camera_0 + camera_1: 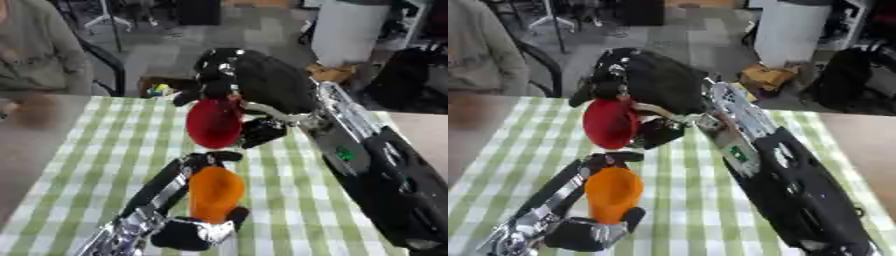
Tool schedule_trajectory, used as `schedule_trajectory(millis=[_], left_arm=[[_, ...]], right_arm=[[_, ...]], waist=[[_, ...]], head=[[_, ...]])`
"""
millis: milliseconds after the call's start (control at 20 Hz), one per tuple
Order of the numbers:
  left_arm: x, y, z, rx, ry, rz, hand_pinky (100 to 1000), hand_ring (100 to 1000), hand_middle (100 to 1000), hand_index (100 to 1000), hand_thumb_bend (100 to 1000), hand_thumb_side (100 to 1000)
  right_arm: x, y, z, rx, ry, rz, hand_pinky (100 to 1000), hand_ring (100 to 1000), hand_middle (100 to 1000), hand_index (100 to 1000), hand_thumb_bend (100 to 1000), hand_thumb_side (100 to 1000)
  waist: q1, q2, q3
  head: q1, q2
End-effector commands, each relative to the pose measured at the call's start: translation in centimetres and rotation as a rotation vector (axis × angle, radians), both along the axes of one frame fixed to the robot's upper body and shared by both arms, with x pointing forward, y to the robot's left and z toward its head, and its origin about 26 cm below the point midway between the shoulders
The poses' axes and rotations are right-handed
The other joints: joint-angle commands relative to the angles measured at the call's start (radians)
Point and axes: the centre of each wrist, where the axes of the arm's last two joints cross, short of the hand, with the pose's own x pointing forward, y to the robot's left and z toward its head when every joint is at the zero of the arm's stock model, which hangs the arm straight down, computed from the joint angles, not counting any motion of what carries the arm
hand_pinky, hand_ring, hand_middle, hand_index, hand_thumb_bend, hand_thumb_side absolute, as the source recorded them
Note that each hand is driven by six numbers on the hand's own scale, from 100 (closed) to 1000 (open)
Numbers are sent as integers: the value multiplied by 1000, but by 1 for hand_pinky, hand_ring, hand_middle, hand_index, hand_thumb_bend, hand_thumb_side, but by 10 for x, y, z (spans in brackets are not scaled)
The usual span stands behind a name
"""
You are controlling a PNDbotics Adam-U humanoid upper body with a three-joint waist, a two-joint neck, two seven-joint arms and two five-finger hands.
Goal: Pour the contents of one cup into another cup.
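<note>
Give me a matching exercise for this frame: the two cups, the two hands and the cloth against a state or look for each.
1 red cup
2 orange cup
3 left hand
4 tablecloth

a green and white checks
b tipped over, held above the other cup
c upright, lower
d fingers curled round the orange cup

Pairs: 1-b, 2-c, 3-d, 4-a. The right hand holds the red cup.

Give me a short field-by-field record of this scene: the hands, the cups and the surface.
right hand: curled round the red cup
red cup: raised, tipped on its side above the orange cup
left hand: curled round the orange cup
orange cup: upright, below the red cup
contents: cannot tell
surface: table with green checked cloth
</note>
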Motion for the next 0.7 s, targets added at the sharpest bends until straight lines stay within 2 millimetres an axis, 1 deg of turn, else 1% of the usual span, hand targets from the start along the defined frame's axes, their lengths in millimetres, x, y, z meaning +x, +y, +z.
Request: schedule_trajectory(millis=[50, 150, 400, 700], left_arm=[[2, 5, 8, -10, -21, 14, 383, 479, 453, 875, 100, 315], [2, 6, 8, -14, -20, 18, 383, 480, 453, 875, 100, 316], [3, 9, 10, -34, -13, 36, 384, 480, 453, 875, 100, 323], [5, 12, 11, -47, -13, 54, 384, 481, 453, 875, 100, 324]], right_arm=[[-1, -5, 11, 4, -70, -14, 736, 579, 482, 780, 223, 100], [0, -5, 9, 7, -89, -16, 736, 578, 481, 780, 222, 100], [1, -5, 6, 13, -138, -11, 744, 579, 513, 779, 223, 100], [2, -5, 3, 14, -184, 2, 757, 580, 578, 779, 227, 100]], waist=[[2, -24, 1], [2, -24, 1], [2, -25, 2], [0, -26, 2]], head=[[3, -14], [4, -15], [4, -17], [5, -19]])
